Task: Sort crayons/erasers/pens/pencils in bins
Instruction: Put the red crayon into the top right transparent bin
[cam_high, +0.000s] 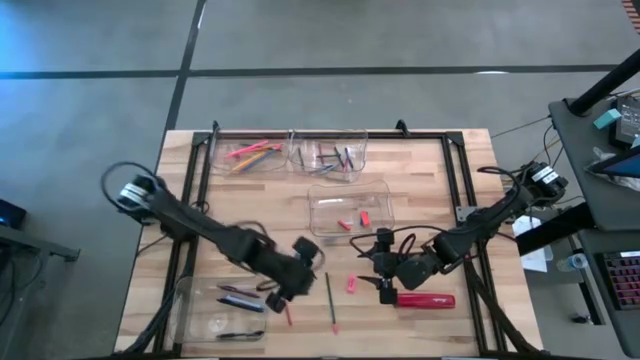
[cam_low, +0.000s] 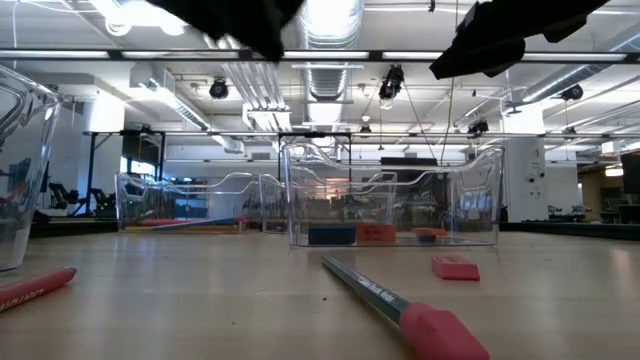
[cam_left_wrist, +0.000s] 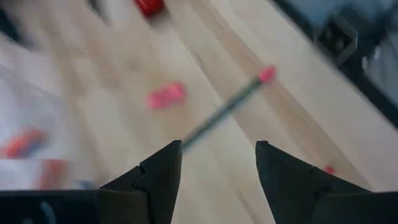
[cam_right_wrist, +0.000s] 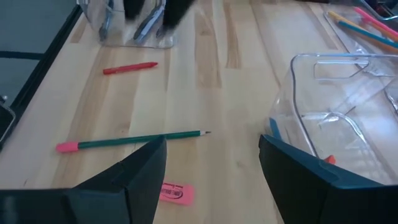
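The counter (cam_high: 420, 170) carries four clear bins (cam_high: 349, 208): two at the far edge, one mid-counter, one near my left arm. My left gripper (cam_high: 303, 268) hangs by the near bin, jaws open and empty; my right gripper (cam_high: 383, 262) likewise, open. Between them lie a green pencil (cam_high: 330, 301) and a pink eraser (cam_high: 351, 284).

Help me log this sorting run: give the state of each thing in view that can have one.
left gripper: open, empty, above the table near the green pencil
right gripper: open, empty
green pencil: loose on the table
pink eraser: loose on the table
middle bin: holds erasers
red crayon: loose on the table
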